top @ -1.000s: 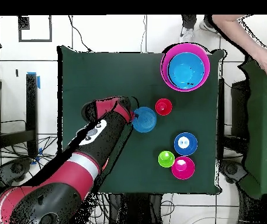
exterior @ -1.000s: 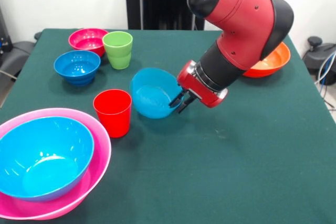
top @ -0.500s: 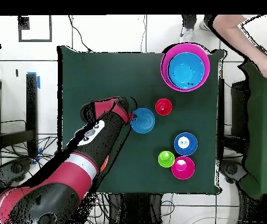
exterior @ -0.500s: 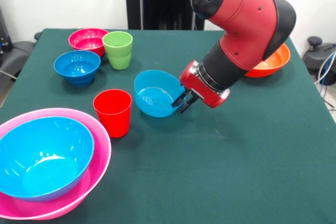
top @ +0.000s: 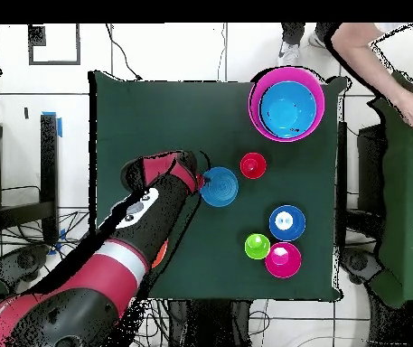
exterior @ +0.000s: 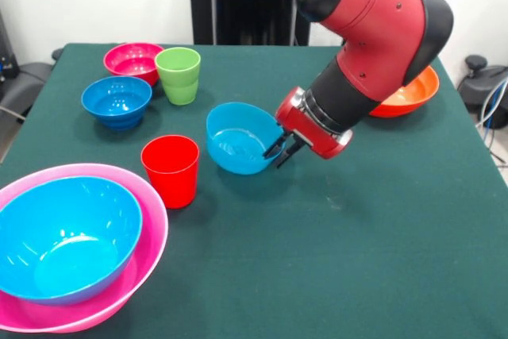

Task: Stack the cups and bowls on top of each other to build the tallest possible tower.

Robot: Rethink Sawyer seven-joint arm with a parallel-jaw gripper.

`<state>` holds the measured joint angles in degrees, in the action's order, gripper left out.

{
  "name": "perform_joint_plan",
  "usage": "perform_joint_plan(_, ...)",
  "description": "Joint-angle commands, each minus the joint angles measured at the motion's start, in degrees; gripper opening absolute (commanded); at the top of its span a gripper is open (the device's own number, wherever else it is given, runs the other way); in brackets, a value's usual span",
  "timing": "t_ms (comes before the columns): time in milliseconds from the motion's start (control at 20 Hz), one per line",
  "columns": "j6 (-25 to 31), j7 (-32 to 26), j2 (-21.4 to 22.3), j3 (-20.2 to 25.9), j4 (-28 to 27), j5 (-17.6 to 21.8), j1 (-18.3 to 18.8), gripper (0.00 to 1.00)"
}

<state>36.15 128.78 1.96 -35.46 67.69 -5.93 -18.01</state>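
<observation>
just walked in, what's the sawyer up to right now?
The gripper is shut on the rim of the light blue bowl at mid-table, with the bowl tilted and its far side lifted. The tower so far is a large blue bowl nested in the hot-pink one at the table's corner. The red cup, green cup, dark blue bowl, magenta bowl and orange bowl stand alone, unstacked.

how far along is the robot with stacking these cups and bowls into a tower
Done: only the large light blue bowl sits nested in the hot pink bowl. In hand: the gripper grips the rim of the mid-size light blue bowl. Left loose: red cup, green cup, blue bowl, magenta bowl, orange bowl.
</observation>
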Motion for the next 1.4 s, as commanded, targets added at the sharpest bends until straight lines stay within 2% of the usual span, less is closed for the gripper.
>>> perform_joint_plan(50, 5.8, 9.5, 6.5, 1.8, 5.1, -1.1, -1.8, 0.0)
perform_joint_plan(600, 11.9, 4.3, 12.8, 1.1, 4.4, 0.4, -0.8, 0.0)
perform_joint_plan(800, 11.7, 0.2, 16.1, 2.6, 4.8, 1.4, 1.6, 0.0)
perform_joint_plan(1050, 9.1, -1.6, 19.8, 4.5, 7.8, 2.2, 2.8, 0.0)
perform_joint_plan(1200, 11.5, -2.0, 21.2, 4.5, 7.3, 2.4, 2.6, 0.0)
perform_joint_plan(1400, 12.5, -4.4, 23.0, 4.4, 6.5, 3.5, 4.4, 0.0)
